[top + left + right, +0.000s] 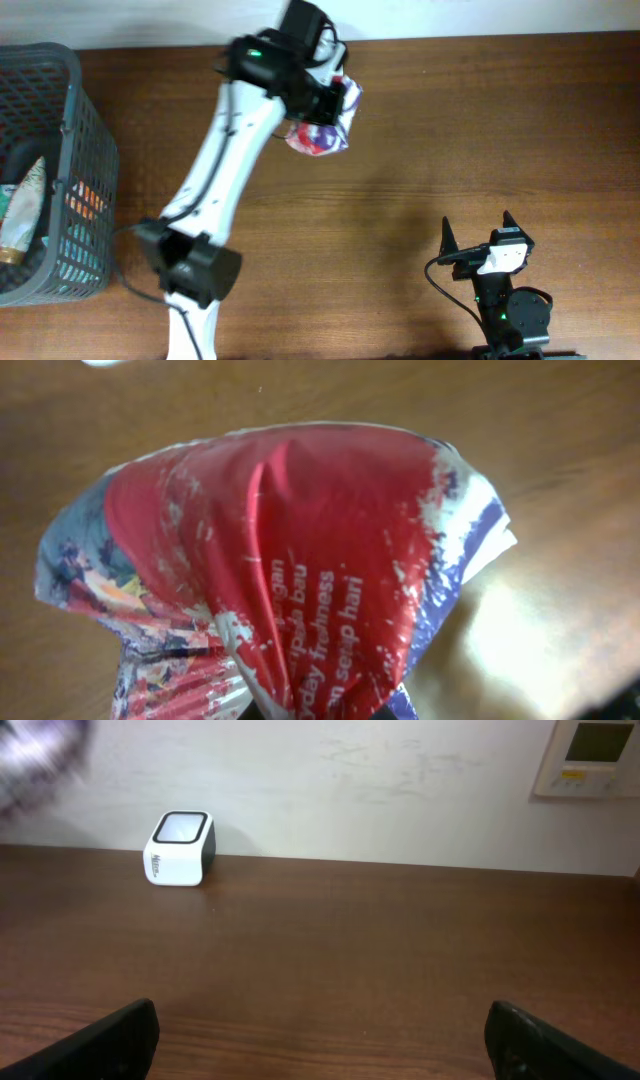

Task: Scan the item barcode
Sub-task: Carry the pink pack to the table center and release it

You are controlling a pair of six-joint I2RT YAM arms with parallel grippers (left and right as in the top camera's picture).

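Crumpled packet (300, 560) fills the left wrist view: red foil with white print, blue and white at its right edge, a coloured picture at its left. Its lower end narrows to a pinch at the bottom of that view; my own dark fingertips show there.

1. Left hand (335, 100): closed on the packet. Seen from overhead, it holds the packet over the bench (480, 120) near the far edge, about midway from left to right. The packet hangs clear of the bench.
2. Right hand (478, 228): fully open, both fingers spread wide, gripping nothing. It sits low at the near right of the bench, well apart from the packet.
3. Scanner (180, 848): a small white box with a dark window on top. In the right wrist view it stands on the bench at the far edge, close to the wall, left of centre.
4. Basket (90, 140): grey mesh, at the left end of the bench, with a tube (20, 215) and other goods inside.
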